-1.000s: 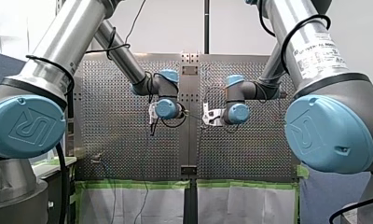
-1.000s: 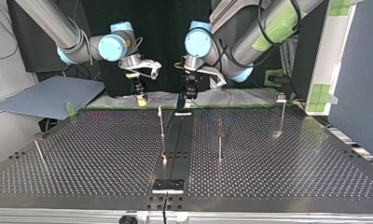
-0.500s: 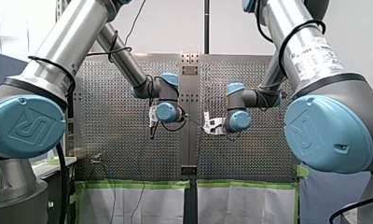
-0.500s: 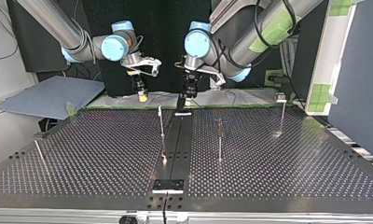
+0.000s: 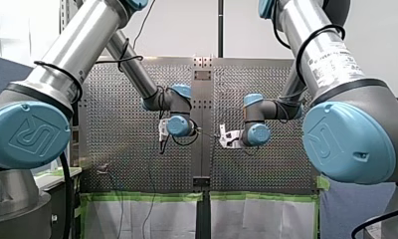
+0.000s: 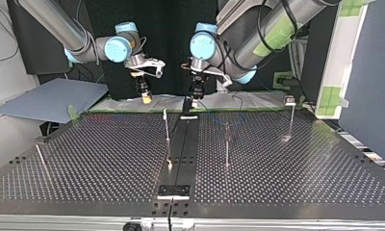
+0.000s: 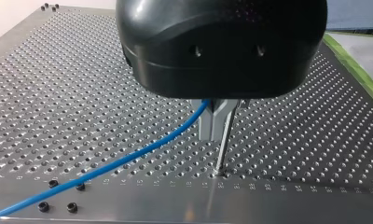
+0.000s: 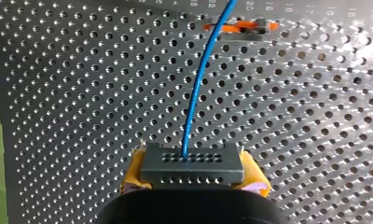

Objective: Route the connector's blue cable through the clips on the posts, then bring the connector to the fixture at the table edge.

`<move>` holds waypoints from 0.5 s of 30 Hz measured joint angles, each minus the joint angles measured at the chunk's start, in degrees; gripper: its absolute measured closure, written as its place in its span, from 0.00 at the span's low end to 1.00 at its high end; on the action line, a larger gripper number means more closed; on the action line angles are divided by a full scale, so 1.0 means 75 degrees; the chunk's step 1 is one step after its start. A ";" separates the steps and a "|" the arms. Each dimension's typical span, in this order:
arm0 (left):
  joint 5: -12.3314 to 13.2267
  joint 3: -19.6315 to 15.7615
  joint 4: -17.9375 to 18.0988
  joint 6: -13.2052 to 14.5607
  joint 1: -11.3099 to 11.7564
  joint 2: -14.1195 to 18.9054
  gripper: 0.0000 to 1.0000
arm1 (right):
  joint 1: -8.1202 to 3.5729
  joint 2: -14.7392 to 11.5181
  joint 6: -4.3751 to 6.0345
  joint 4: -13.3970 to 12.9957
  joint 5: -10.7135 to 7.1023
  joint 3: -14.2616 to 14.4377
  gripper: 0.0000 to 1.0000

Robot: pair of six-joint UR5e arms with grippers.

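- My right pincer [image 8: 192, 176] was clamped on the dark grey connector [image 8: 192, 163], with its yellow pads [image 8: 134, 171] pressed against the connector's two sides.
- The blue cable [image 8: 197, 84] left the connector's face and ran ahead of that pincer, bending toward one o'clock.
- There it crossed the end of an orange clip [image 8: 240, 26] over the perforated surface [image 8: 82, 93]. Whether it sat inside the clip could not be told.
- My left pincer [image 7: 216, 136] had its metal fingers [image 7: 207, 125] closed together on the blue cable. The cable trailed away from them toward eight o'clock.
- A thin post [image 7: 223, 151] stood just beside those fingers, at their five o'clock, its foot in the surface.
- In the top view both pincers hung over the surface's far edge and were apart from each other. The right one was at about eleven o'clock from the centre, and the left one at twelve.
- The connector, held in my right pincer, was well apart from the black plate [image 6: 173, 191] at the surface's six o'clock edge.
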 joint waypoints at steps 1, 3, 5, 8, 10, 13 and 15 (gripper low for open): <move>0.0001 0.0000 0.0011 -0.0004 0.0000 -0.0009 0.99 | -0.0006 0.0019 -0.0010 -0.0018 -0.0014 0.0001 1.00; -0.0004 -0.0001 0.0033 -0.0009 0.0000 -0.0062 0.99 | -0.0019 0.0050 -0.0017 -0.0065 -0.0045 0.0002 1.00; -0.0007 -0.0002 0.0049 -0.0012 0.0001 -0.0149 0.99 | -0.0028 0.0086 -0.0028 -0.0108 -0.0072 0.0002 1.00; -0.0003 -0.0003 0.0121 -0.0016 0.0000 -0.0298 0.99 | -0.0049 0.0187 -0.0059 -0.0160 -0.0089 0.0003 1.00; 0.0001 -0.0003 0.0169 -0.0025 0.0000 -0.0351 0.99 | -0.0065 0.0276 -0.0075 -0.0205 -0.0095 0.0002 1.00; 0.0012 0.0004 0.0218 -0.0041 0.0008 -0.0388 0.99 | -0.0095 0.0394 -0.0091 -0.0270 -0.0103 0.0003 1.00; 0.0029 0.0006 0.0233 -0.0046 0.0025 -0.0391 0.99 | -0.0105 0.0429 -0.0095 -0.0290 -0.0106 0.0002 1.00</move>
